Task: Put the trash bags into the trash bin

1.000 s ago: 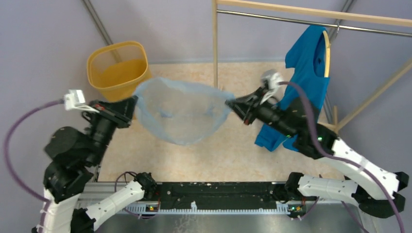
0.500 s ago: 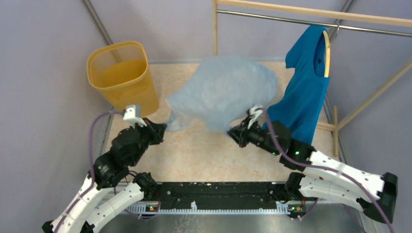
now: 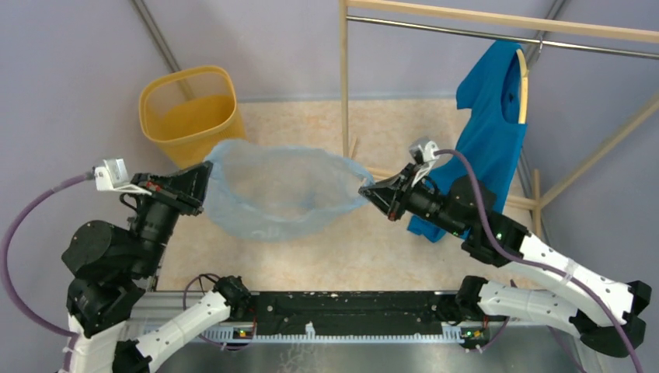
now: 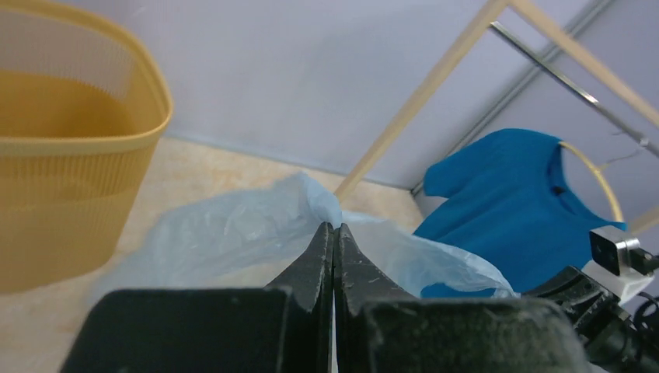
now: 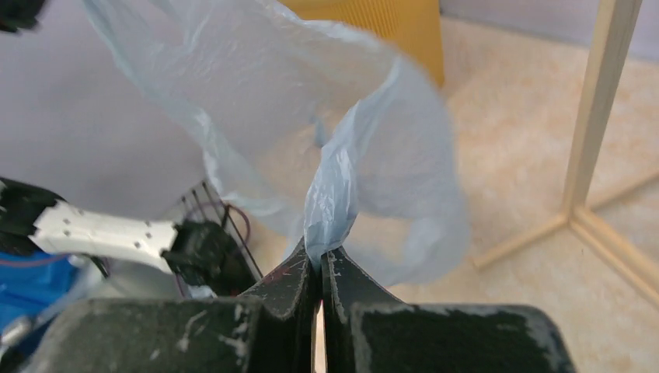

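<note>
A pale blue translucent trash bag (image 3: 284, 190) hangs open and stretched between my two grippers above the floor. My left gripper (image 3: 207, 172) is shut on the bag's left rim; in the left wrist view the film (image 4: 233, 229) bunches at my closed fingertips (image 4: 334, 227). My right gripper (image 3: 365, 187) is shut on the bag's right rim; in the right wrist view a twisted strip of film (image 5: 334, 194) rises from my closed tips (image 5: 317, 252). The yellow mesh trash bin (image 3: 189, 116) stands upright at the far left, just behind the bag's left end, and shows in the left wrist view (image 4: 70, 155).
A wooden clothes rack (image 3: 343, 70) stands at the back right, its post just behind the bag. A bright blue shirt (image 3: 489, 132) hangs from it on a hanger, close behind my right arm. Purple walls close in on both sides.
The bag had billowed up and back half a second ago with both arms low. Now both grippers are raised and apart again, and the bag hangs stretched open between them.
</note>
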Controlling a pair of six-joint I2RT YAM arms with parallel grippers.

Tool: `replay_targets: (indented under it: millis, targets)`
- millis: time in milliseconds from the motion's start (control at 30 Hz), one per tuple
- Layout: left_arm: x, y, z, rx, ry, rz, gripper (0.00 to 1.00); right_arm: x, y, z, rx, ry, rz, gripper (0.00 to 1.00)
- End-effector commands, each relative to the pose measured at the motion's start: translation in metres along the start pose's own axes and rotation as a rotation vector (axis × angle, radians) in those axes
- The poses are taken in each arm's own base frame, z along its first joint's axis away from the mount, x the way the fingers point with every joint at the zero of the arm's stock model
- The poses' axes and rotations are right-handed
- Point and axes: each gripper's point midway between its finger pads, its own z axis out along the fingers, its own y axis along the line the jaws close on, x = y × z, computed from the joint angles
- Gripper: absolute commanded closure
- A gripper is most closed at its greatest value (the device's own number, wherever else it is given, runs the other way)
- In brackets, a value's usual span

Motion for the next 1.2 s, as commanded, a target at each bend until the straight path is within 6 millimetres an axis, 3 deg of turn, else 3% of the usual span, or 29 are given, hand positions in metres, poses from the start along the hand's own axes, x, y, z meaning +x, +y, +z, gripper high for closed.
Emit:
replay_targets:
  millis: [0,67,167,333,467,733,967,1167]
  targets:
    - [0.013,-0.071,0.022,0.322,0.034,0.022,1.0,-0.038,0.016,0.005,-0.049,-0.114,-0.013,1.0]
    - [0.033,-0.105,0.032,0.478,0.094,-0.02,1.0,-0.036,0.017,0.013,-0.056,-0.118,-0.001,1.0]
    - [0.09,-0.135,0.052,0.598,0.297,-0.069,1.0,-0.024,0.015,0.022,-0.066,-0.118,0.022,1.0]
    - [0.176,-0.131,0.087,0.542,0.539,-0.117,1.0,-0.003,0.004,0.024,-0.038,-0.099,0.053,1.0]
    - [0.209,-0.128,0.093,0.546,0.604,-0.172,1.0,0.007,-0.009,0.019,0.009,-0.123,0.073,0.98]
    - [0.216,-0.123,0.094,0.529,0.607,-0.18,1.0,0.004,-0.018,0.021,0.051,-0.168,0.093,0.86]
    - [0.227,-0.123,0.093,0.537,0.631,-0.214,1.0,-0.002,-0.012,0.03,0.025,-0.179,0.102,0.79]
    - [0.226,-0.125,0.095,0.545,0.626,-0.216,1.0,0.002,-0.005,0.037,-0.016,-0.159,0.09,0.5]
